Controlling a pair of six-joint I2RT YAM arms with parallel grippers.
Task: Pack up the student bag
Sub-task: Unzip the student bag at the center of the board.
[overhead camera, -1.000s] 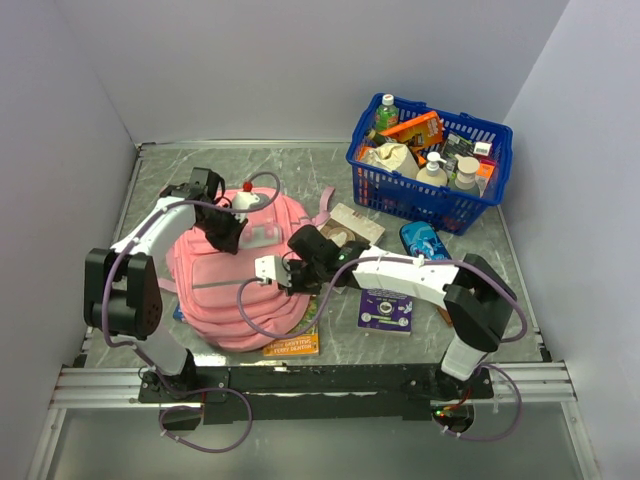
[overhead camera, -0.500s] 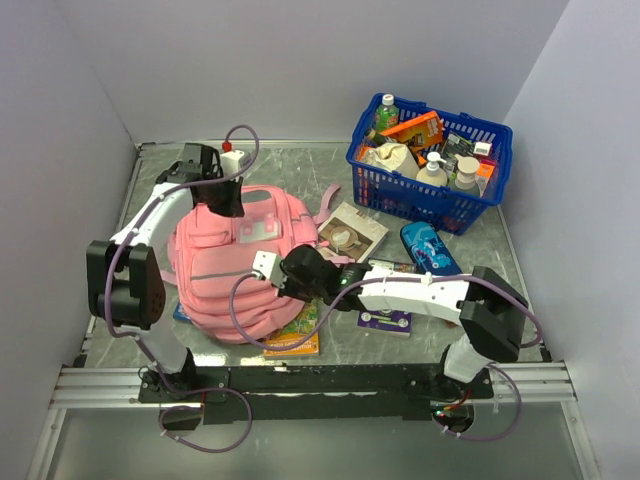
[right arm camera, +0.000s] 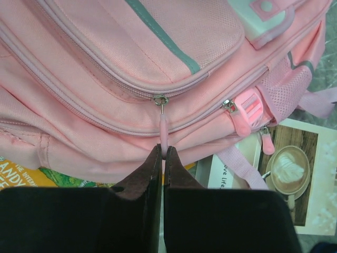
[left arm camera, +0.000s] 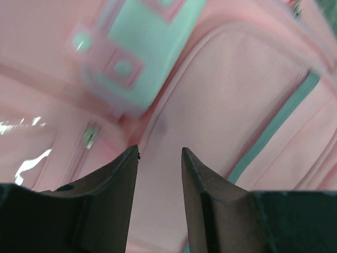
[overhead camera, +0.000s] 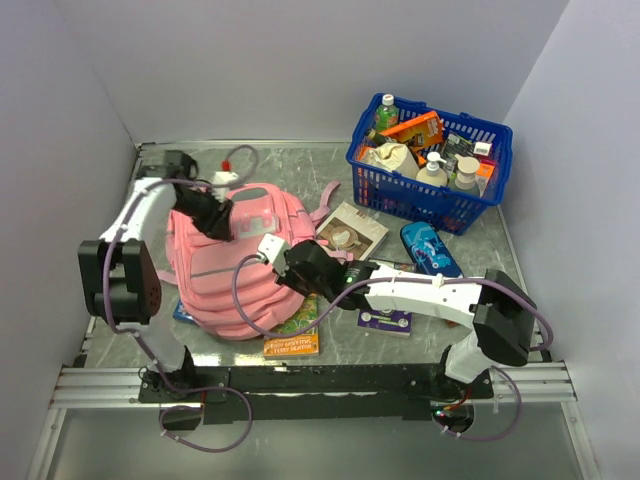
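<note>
pink soft fabric backpack [overhead camera: 225,285] with white patches lies on the left half of the worktop, its top toward the far edge. the right gripper [right arm camera: 162,152] is clamped tight on the pink zipper pull [right arm camera: 164,132] of a front pocket, on the bag's right flank. the left gripper [left arm camera: 158,155] hangs over the bag's far end, fingers parted, nothing between them. a blue plastic basket [overhead camera: 420,208] full of bottles sits in the far right corner.

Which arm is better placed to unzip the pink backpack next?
Right. The right gripper is shut on a zipper pull of the student bag; the left gripper hangs open over the bag's front, gripping nothing.
</note>
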